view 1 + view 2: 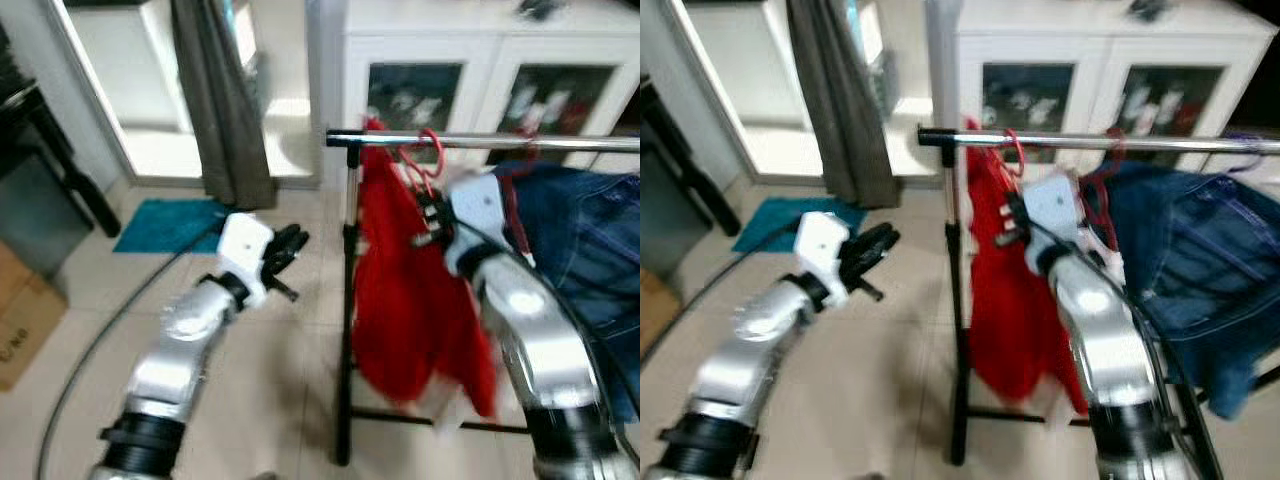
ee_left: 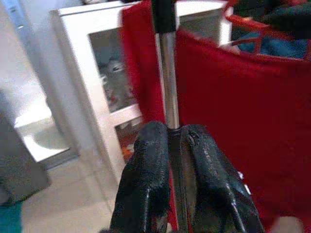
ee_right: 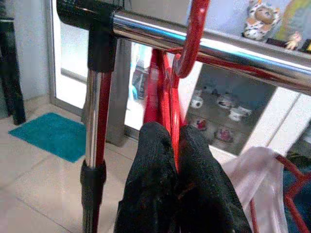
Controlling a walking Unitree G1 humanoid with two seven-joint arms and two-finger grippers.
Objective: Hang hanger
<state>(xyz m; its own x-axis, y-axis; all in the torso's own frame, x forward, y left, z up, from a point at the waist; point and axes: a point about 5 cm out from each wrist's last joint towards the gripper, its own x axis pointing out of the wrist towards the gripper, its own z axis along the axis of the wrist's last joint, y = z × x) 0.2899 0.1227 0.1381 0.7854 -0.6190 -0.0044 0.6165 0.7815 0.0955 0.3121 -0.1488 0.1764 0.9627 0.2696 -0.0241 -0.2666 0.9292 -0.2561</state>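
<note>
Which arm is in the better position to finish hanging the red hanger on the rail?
The right. The right gripper is shut on the red hanger, whose hook is already over the rail. The left gripper is shut with nothing in it, off to the side of the rack.

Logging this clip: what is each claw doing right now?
Left claw: shut, holding nothing, out beside the rack.
Right claw: shut on the red hanger, whose hook is over the rail.

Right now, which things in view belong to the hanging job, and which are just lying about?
Job:
red hanger, hooked over the rail
chrome rail
red garment on the hanger
right gripper, shut on the hanger

Lying about:
denim garment
white cabinet
teal mat
grey curtain
left gripper, idle
</note>
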